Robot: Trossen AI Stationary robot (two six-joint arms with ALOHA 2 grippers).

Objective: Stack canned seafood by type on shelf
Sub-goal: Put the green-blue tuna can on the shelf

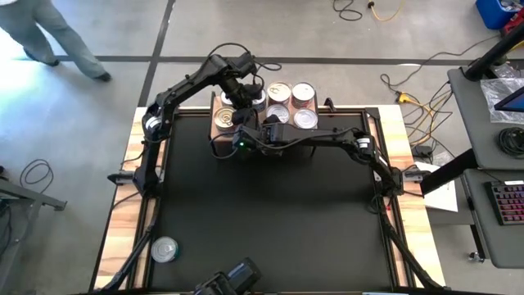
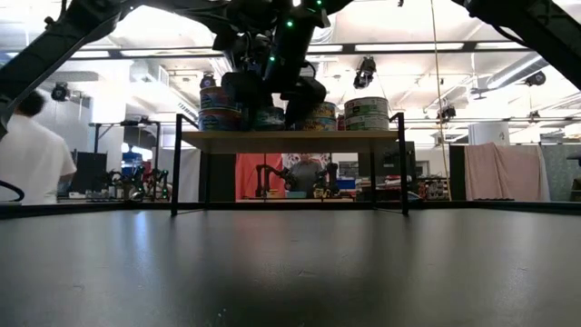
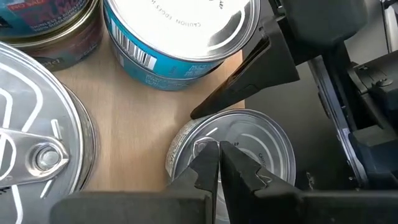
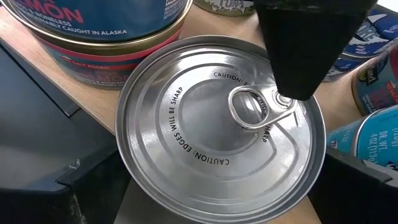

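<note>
Silver-lidded tin [image 4: 221, 127] sits at shelf [image 3: 134, 124] front edge between right gripper's [image 4: 217, 134] spread fingers; left gripper [image 3: 219, 163], fingers pressed together, hovers over lid.

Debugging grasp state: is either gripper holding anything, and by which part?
Left gripper, shut, holds nothing; its tips sit over the can lid. Right gripper straddles that can at the shelf edge; grip cannot be told.

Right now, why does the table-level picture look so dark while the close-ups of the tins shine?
Low view: bright ceiling lights behind turn the arms into near-silhouettes, and the black mat shows only a dull sheen. Right wrist view: the silver lid is evenly lit, its lettering sharp. Left wrist view: the nearest lid looks soft.
</note>
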